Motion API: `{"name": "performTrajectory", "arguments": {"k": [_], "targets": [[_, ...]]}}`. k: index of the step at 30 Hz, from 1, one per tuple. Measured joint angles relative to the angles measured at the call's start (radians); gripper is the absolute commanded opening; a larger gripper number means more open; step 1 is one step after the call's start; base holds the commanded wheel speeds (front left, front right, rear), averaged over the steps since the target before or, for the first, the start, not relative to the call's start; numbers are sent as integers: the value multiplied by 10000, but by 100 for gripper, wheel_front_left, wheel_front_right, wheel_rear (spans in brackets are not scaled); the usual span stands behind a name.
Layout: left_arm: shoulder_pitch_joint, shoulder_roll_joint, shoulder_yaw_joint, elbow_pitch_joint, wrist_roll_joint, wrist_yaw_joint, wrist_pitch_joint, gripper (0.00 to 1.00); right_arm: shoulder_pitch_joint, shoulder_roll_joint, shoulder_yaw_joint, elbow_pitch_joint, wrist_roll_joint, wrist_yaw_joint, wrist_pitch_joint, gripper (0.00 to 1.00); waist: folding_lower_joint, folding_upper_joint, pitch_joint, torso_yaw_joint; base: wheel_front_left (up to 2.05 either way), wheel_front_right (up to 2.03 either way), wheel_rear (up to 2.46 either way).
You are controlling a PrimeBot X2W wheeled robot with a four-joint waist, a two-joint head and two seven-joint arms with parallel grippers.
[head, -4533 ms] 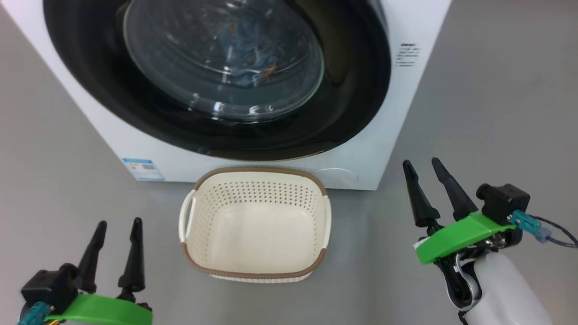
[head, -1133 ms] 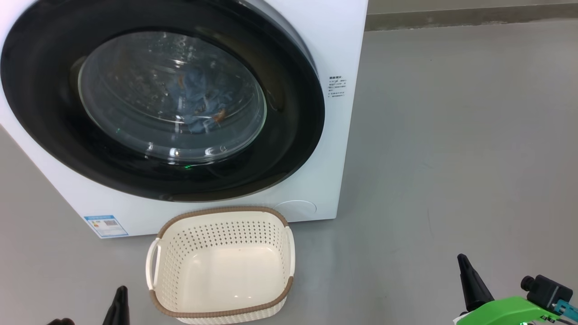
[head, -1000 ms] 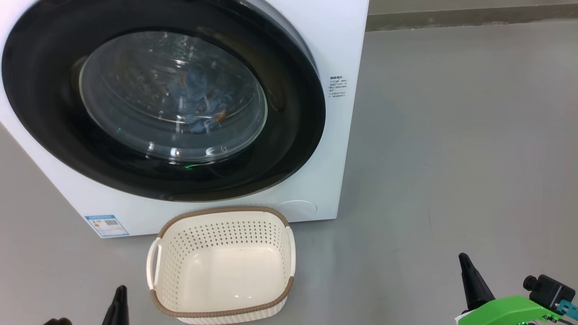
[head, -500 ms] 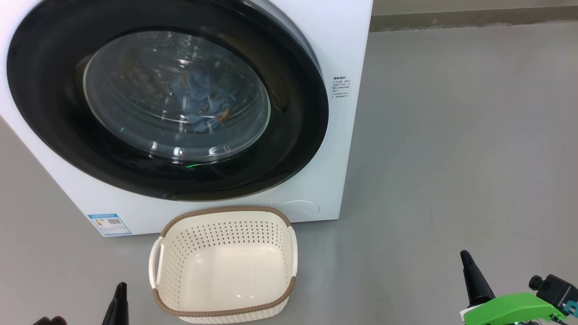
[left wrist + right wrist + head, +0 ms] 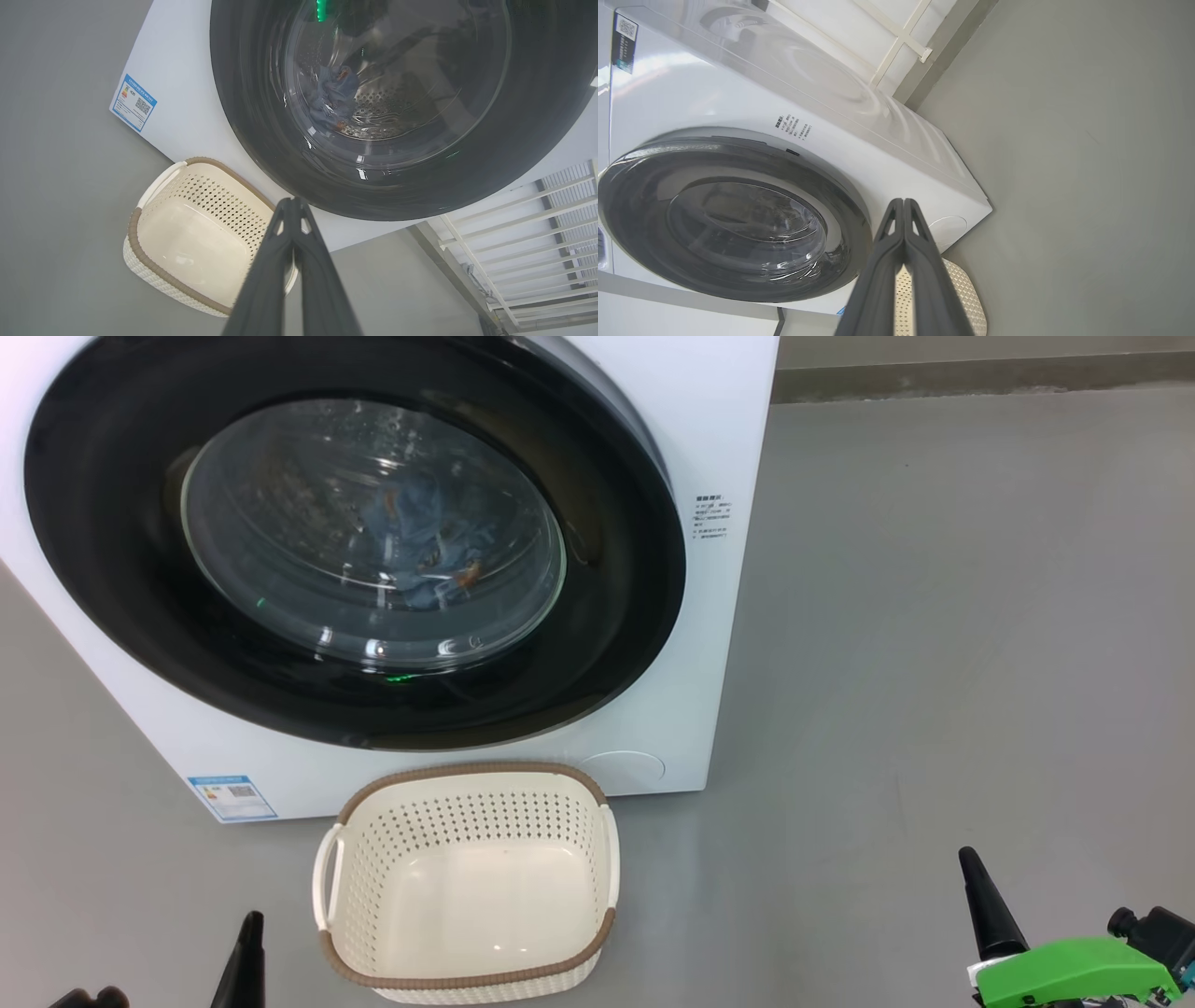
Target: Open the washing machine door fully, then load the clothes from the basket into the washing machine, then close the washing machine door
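Observation:
The washing machine (image 5: pixel 709 439) stands ahead of me, and its door (image 5: pixel 616 644) lies shut against its front. Behind the glass window the light blue clothes (image 5: pixel 420 537) lie inside the drum, also seen as clothes (image 5: pixel 334 91). On the floor before the machine sits the cream basket (image 5: pixel 467 980) with nothing in it. My left gripper (image 5: pixel 250 929) is at the bottom left, shut and holding nothing, its fingers (image 5: pixel 292 207) pressed together. My right gripper (image 5: pixel 971 868) is low at the right, away from the machine, its fingers (image 5: pixel 902 207) shut on nothing.
Bare grey floor (image 5: pixel 934 616) spreads to the right of the machine as far as a skirting strip (image 5: pixel 980 373). A blue label sticker (image 5: pixel 231 796) sits on the machine's lower left front. A white railing (image 5: pixel 537 224) stands beside the machine.
The head camera has risen and pulled back since the oldest frame, then drifted slightly left. Both grippers have dropped to the lower frame edge and shut. The door stays shut.

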Motion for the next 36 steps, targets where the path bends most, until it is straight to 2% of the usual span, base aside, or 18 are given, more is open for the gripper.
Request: {"name": "performTrajectory", "arguments": {"k": [36], "targets": [[-471, -240, 345, 58, -3689, 0, 1064, 0, -41, 176, -397, -568, 3494, -8, 1051, 0, 0, 0, -52, 223, 0, 0, 0]]}}
